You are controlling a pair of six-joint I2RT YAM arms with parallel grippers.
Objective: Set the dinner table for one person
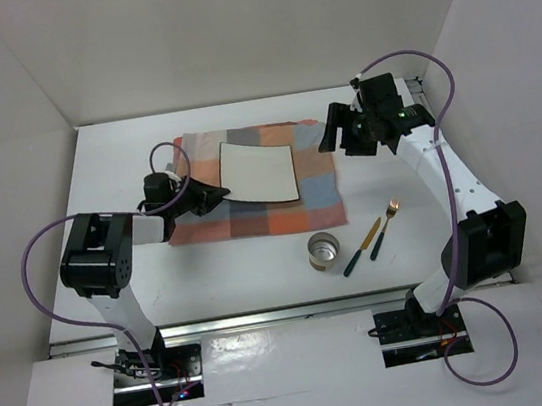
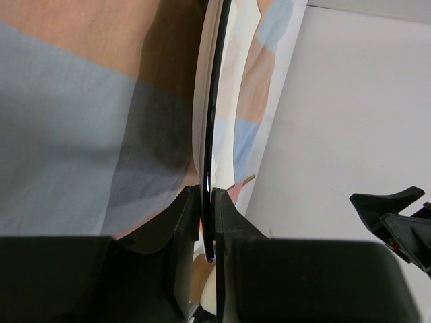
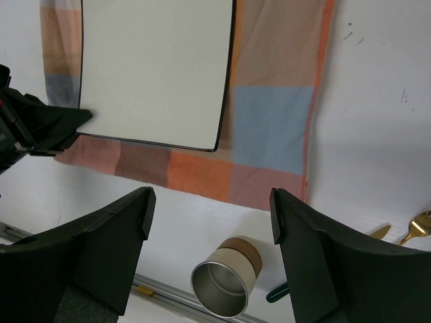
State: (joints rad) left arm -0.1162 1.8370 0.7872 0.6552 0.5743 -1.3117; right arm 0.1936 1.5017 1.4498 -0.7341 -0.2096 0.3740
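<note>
All three views show the left hand [image 2: 207, 194] clamped on the plate [image 2: 215, 101].

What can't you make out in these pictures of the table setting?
Left wrist view: plate edge-on, its face hidden.
Right wrist view: fork cut off by the right edge; knife middle hidden behind the right claw.
Top view: fork's tines too small to count.
</note>
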